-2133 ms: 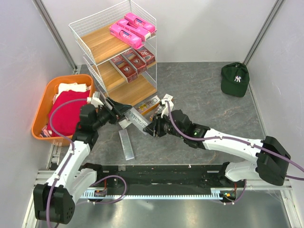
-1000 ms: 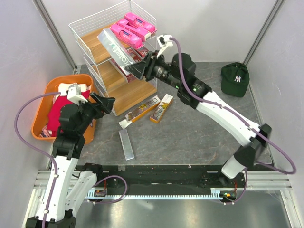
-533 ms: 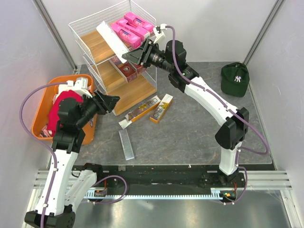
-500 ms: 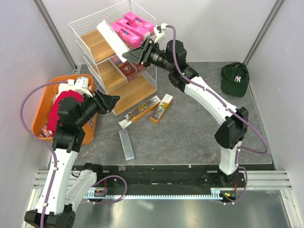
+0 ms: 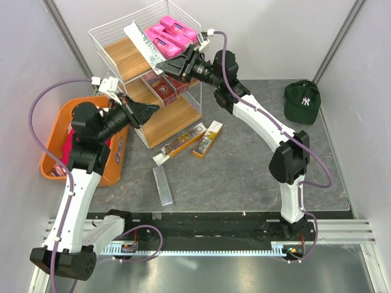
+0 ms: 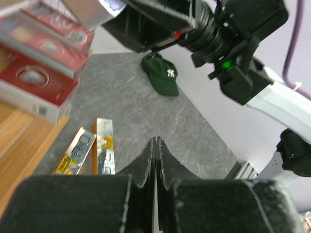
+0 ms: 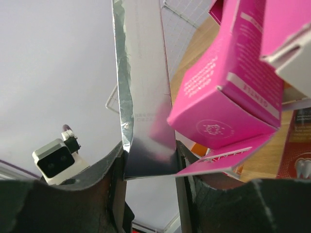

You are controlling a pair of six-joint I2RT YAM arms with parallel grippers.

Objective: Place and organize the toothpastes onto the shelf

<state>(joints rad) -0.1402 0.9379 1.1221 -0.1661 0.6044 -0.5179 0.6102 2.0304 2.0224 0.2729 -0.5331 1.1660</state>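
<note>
One silver box [image 5: 142, 44] clamped in right claw [image 5: 167, 65], over top shelf [image 5: 124, 56] beside pink boxes [image 5: 173, 33], left claw [image 5: 150, 109] fully closed, holding nothing.

"GENTLE": pink capitals on a white band on a side of the hot pink toothpaste box [image 7: 228, 82], seen from my right wrist. "NY": white monogram on the dark green cap [image 5: 302, 102]. The print on the silver-grey toothpaste box [image 7: 143, 97] I hold and on the gold-white-black toothpaste boxes [image 5: 208, 138] is not clear enough for me to read in full.
</note>
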